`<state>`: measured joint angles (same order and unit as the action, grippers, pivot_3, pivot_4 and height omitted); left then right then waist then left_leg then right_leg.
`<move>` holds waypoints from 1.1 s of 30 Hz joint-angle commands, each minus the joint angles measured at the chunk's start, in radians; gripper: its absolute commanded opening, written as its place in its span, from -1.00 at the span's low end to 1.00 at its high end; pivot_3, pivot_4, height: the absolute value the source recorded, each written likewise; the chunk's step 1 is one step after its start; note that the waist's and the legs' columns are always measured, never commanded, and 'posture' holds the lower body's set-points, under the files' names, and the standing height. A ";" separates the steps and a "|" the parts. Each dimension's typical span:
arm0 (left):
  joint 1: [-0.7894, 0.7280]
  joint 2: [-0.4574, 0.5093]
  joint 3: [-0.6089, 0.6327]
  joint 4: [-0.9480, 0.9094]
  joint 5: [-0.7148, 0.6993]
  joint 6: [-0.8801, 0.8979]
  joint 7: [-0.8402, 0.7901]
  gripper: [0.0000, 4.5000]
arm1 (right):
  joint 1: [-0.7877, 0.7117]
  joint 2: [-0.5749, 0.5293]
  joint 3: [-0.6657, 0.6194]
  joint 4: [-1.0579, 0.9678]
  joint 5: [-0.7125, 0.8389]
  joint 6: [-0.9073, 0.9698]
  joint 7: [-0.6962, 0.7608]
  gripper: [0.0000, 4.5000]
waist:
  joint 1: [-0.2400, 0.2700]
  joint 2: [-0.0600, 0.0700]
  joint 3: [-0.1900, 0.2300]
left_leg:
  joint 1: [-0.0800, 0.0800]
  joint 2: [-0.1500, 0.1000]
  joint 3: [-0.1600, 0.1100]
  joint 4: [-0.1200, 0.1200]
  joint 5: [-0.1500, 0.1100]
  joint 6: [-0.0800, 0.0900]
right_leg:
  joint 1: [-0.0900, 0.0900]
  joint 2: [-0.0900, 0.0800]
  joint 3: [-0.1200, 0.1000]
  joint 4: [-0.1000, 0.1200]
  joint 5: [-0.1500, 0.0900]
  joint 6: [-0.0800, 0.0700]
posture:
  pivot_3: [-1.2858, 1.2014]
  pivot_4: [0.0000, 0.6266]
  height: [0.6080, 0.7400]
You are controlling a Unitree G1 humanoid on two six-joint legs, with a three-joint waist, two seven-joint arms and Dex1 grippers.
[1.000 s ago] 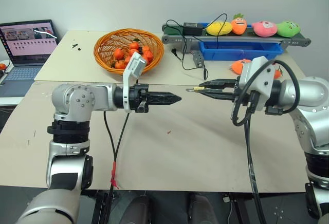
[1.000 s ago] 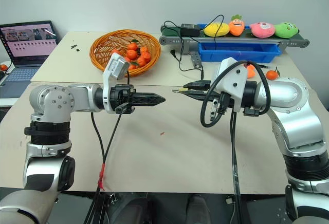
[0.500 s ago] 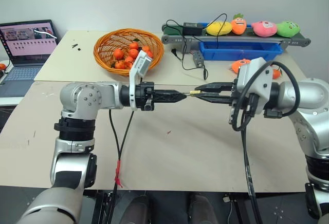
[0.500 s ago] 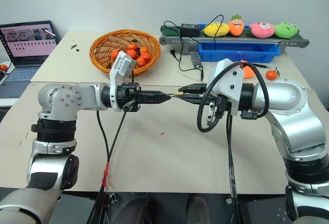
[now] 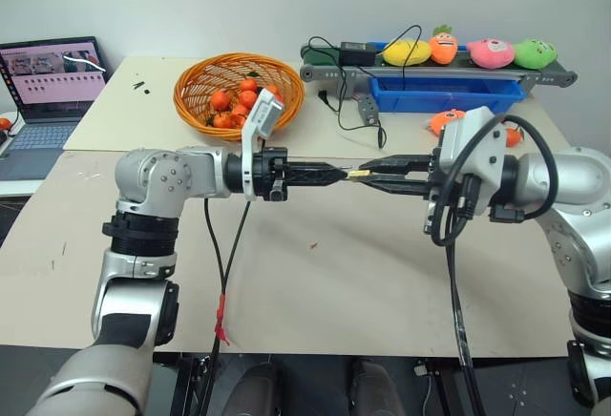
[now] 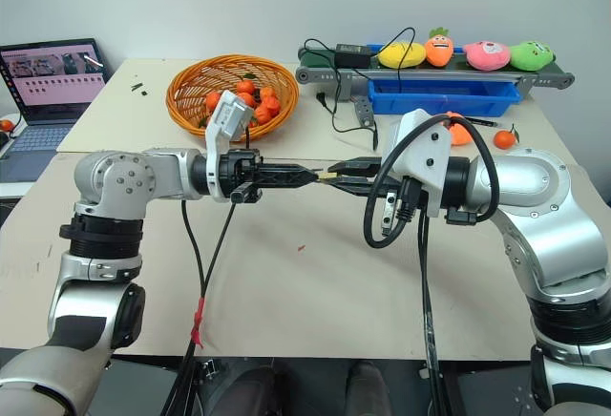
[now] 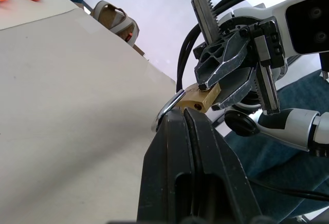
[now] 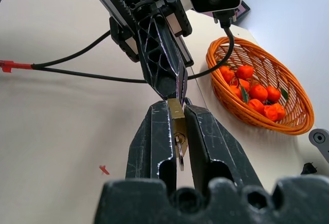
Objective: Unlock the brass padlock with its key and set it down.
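A: Where is the brass padlock (image 8: 177, 117) sitting right now?

B: It is hanging in the air above the middle of the desk (image 5: 363, 282), well off the surface, pinched by its body in the right tool (image 5: 368, 173). That tool's fingers are standing narrow, clamping the flat brass sides. In the right wrist view a small silvery ring, which I am taking for the key's, is dangling below the body between the fingers.

A: And the left tool (image 5: 336, 174)?

B: It is pressed fully together, its tip meeting the lock end-on, right at the silvery shackle in its own wrist view. Whether it is nipping the shackle or only touching it, I cannot tell.

A: How is the lock going to handle?

B: I am judging it light, rigid and smooth: hard metal with nothing that gives, so it is likely to twist or slip out if the pull runs off-axis. The flat sides are the best hold, and the right tool is already using them. The shackle is thin and round, so a grip there wants to sit deep in the bend.

A: Anything farther back worth minding?

B: An orange basket (image 5: 196, 111) of small oranges is sitting near the far left of the desk, well apart from the lock.
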<state>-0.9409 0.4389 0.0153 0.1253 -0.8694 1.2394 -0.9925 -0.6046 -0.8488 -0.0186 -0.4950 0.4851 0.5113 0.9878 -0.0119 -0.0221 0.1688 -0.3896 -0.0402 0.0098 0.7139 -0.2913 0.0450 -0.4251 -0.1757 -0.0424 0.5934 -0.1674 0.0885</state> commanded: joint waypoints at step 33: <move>-0.047 -0.016 -0.021 0.018 0.023 -0.054 -0.034 -0.97 | -0.008 -0.048 -0.080 -0.119 0.123 0.091 -0.058 -0.95 | 0.000 0.000 0.000 | 0.000 0.000 0.000 0.000 0.000 0.000 | 0.000 0.000 0.000 0.000 0.000 0.000 | 0.03 -0.52 1.00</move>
<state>-0.9671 0.4247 -0.0104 0.1561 -0.8446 1.2027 -1.0151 -0.5991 -0.8834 -0.0540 -0.5974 0.6029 0.6127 0.9402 -0.0115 -0.0222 0.1688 -0.3897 -0.0401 0.0098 0.7138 -0.2915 0.0453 -0.4252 -0.1757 -0.0424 0.5933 -0.1674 0.0885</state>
